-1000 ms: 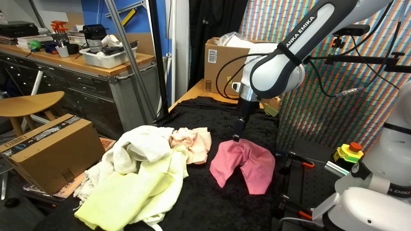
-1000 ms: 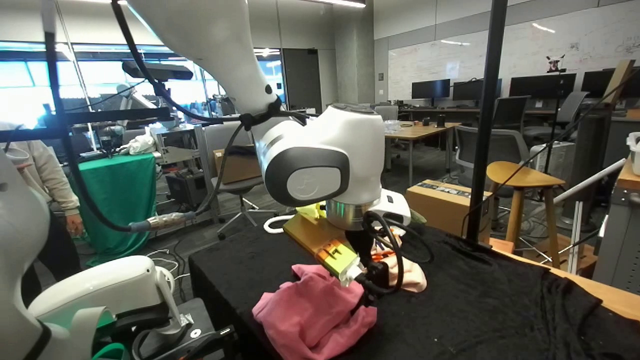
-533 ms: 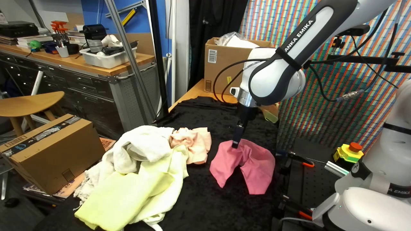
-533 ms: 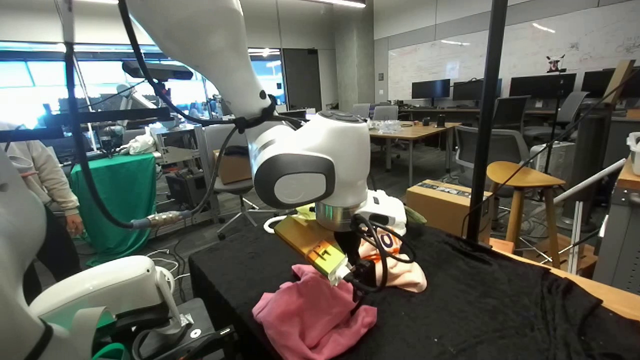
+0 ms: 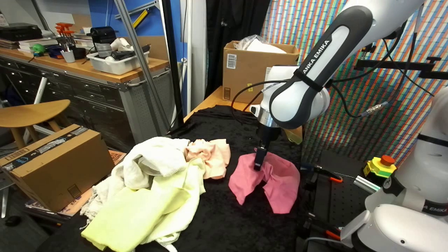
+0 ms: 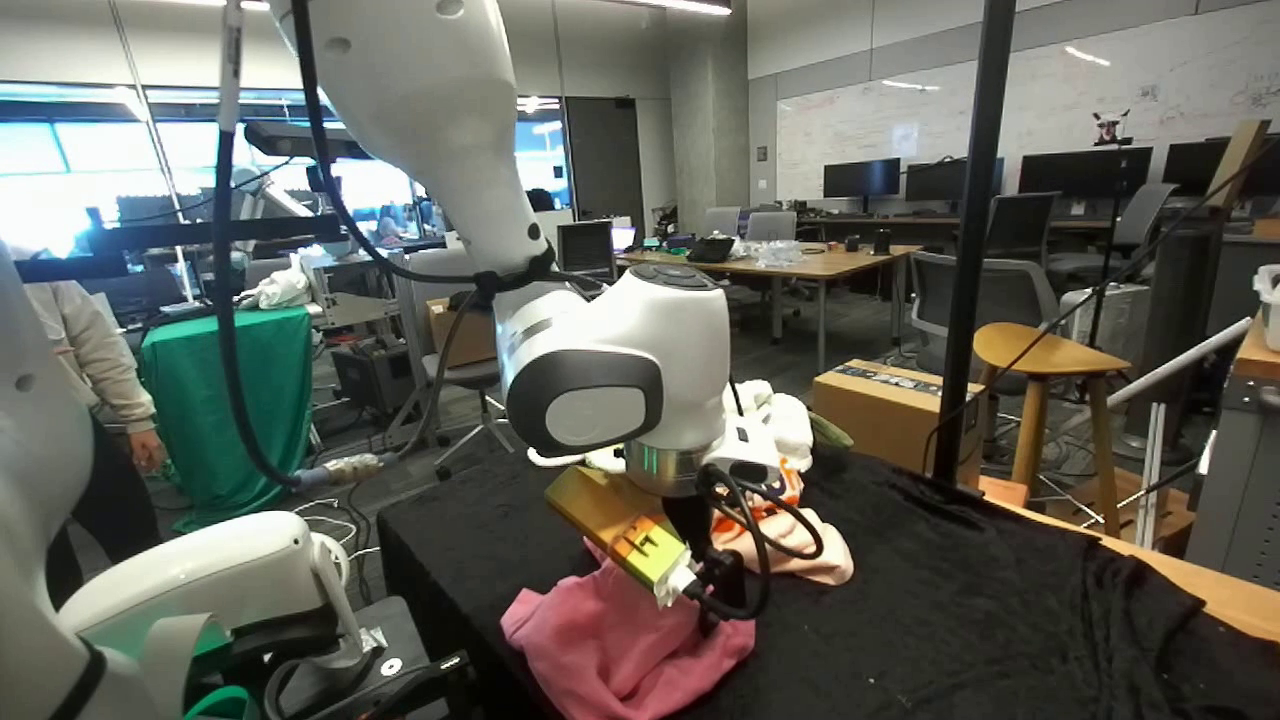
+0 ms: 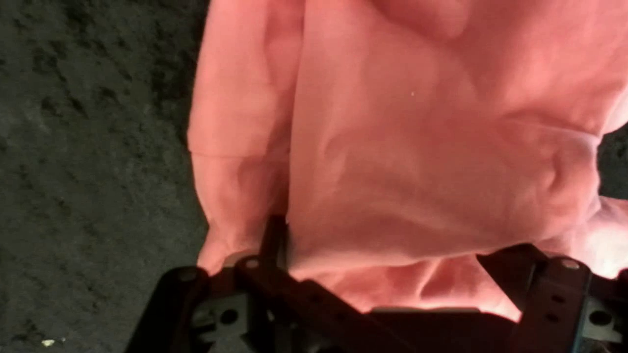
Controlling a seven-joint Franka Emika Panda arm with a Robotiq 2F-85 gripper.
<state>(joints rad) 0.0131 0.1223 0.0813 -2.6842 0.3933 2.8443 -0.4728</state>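
Pink cloth [image 5: 281, 178]: while its middle is gathered into folds, 2 flaps are splayed toward the near side in an exterior view; it is laid on the black cover [image 5: 217, 224], directly below the hand [image 7: 380, 237].
Hand: spread wide; its 2 fingers [image 7: 515, 269] are parted and pointed down, and the pink cloth is seen between them in the wrist view. 1 fingertip [image 7: 274, 240] is seen at the edge of a fold; whether the cloth is pressed cannot be told.
Black cover: draped over the surface [image 5: 214, 96], whose wooden edge is exposed at the back in an exterior view.
Peach cloth [image 5: 210, 157]: crumpled near the pink cloth, with a strip of black cover between.
White cloth [image 5: 157, 157]: bunched up and touched by the peach cloth, with the yellow cloth [image 5: 129, 210] spread against its front.
Cardboard box [image 5: 250, 77]: set at the far end of the surface, with clear plastic [image 5: 247, 41] held in its open top.
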